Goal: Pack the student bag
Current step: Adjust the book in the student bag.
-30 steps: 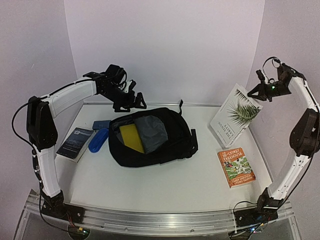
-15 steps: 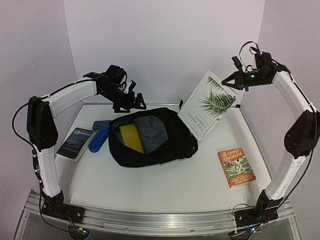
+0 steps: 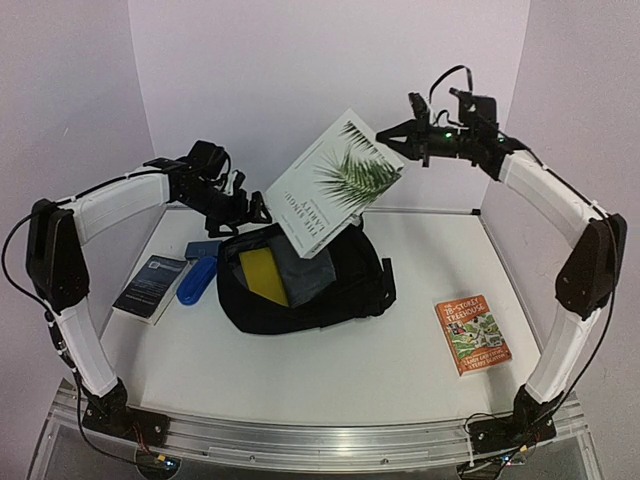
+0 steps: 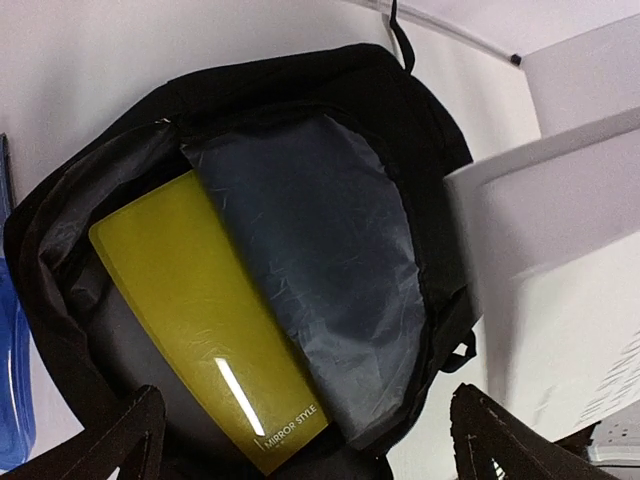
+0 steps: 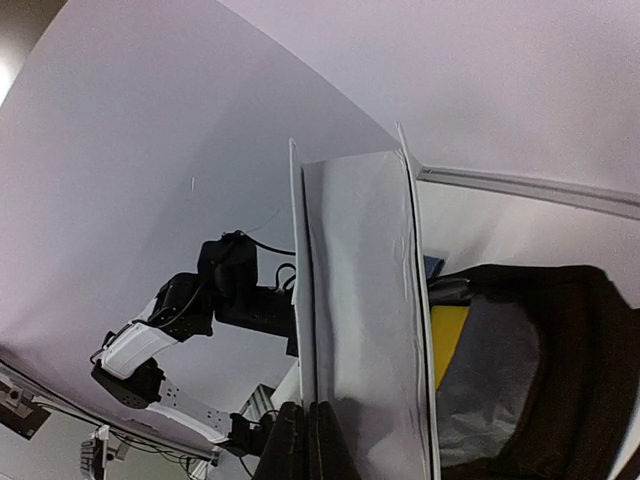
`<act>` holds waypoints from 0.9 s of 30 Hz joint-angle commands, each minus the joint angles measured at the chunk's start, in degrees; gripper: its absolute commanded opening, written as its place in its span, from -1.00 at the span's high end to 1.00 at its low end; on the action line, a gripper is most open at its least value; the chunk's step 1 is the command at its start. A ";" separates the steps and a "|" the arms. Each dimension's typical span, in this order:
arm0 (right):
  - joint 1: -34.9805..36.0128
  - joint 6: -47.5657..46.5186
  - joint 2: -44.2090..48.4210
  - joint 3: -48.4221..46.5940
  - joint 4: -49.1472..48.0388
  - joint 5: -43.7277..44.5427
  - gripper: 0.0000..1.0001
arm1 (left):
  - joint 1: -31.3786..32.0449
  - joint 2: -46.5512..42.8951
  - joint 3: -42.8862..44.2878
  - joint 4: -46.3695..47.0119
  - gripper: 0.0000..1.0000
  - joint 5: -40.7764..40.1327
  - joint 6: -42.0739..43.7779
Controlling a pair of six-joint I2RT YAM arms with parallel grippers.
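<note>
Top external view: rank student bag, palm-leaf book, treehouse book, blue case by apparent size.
1. student bag
2. palm-leaf book: looks close to the bag, but it is up in the air nearer the camera, so these two are unsure
3. treehouse book
4. blue case

Black student bag (image 3: 345, 290) lying open mid-table, yellow book inside

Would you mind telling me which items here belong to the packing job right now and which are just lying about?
In hand: student bag, white palm-leaf book held over it by the right gripper, yellow book already inside.
Lying about: orange book, dark booklet, blue case, all on the table.
</note>
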State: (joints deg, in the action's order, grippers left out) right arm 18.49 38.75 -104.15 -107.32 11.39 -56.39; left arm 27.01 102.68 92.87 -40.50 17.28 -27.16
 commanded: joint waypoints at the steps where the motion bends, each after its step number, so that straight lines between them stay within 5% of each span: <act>1: 1.60 12.61 -8.23 4.23 -14.77 2.49 1.00 | -1.68 -9.90 -10.45 13.30 -0.99 5.94 -8.83; 11: 0.66 5.38 -19.85 14.17 -15.07 1.99 1.00 | -1.24 -8.67 -24.84 39.75 -0.99 16.85 -22.36; 23: -3.21 -7.06 -21.13 17.43 -7.56 6.38 1.00 | -1.26 -5.96 -26.60 29.92 -0.98 7.97 -23.21; 27: -3.21 -8.98 -21.25 19.44 -6.76 6.56 1.00 | -1.34 -2.90 -24.65 27.80 -0.99 10.64 -22.00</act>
State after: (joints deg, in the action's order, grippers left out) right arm 15.66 34.67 -126.54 -90.09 1.34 -52.77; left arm 25.82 98.65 66.15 -9.61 27.70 -50.39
